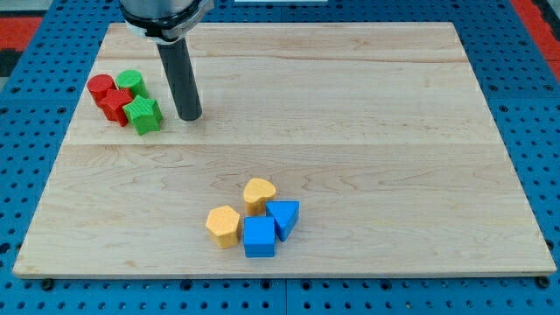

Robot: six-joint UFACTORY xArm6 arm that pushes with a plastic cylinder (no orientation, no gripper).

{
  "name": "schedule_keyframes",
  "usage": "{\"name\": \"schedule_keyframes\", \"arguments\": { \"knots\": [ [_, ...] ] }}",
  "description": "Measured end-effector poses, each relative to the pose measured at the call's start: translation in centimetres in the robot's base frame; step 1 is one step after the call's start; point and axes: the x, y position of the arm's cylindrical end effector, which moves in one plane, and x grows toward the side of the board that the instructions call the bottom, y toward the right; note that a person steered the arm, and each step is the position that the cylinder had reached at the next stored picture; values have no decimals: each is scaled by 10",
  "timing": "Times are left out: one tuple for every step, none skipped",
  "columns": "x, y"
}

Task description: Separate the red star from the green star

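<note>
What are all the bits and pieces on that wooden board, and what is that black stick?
Red cylinder: one, red, upper left of the view, leftmost in a tight cluster.
Green cylinder: one, green, top of that cluster, right of the red cylinder.
Red star: one, red, middle of the cluster, against the green star.
Green star: one, green, lower right of the cluster.
Yellow heart: one, yellow, lower centre, top of a second cluster.
Yellow hexagon block: one, yellow, left of that cluster.
Blue cube: one, blue, bottom of that cluster.
Blue triangle: one, blue, right of that cluster.
Wooden board: one, pale wood, on a blue pegboard.
My tip: one dark rod, just right of the green star, apart from it.
</note>
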Motion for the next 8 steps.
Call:
{"name": "schedule_keyframes", "arguments": {
  "knots": [
    [24, 3],
    [61, 3],
    [49, -52],
    [33, -62],
    [28, -68],
    [30, -84],
    [42, -109],
    [13, -155]
  ]
}}
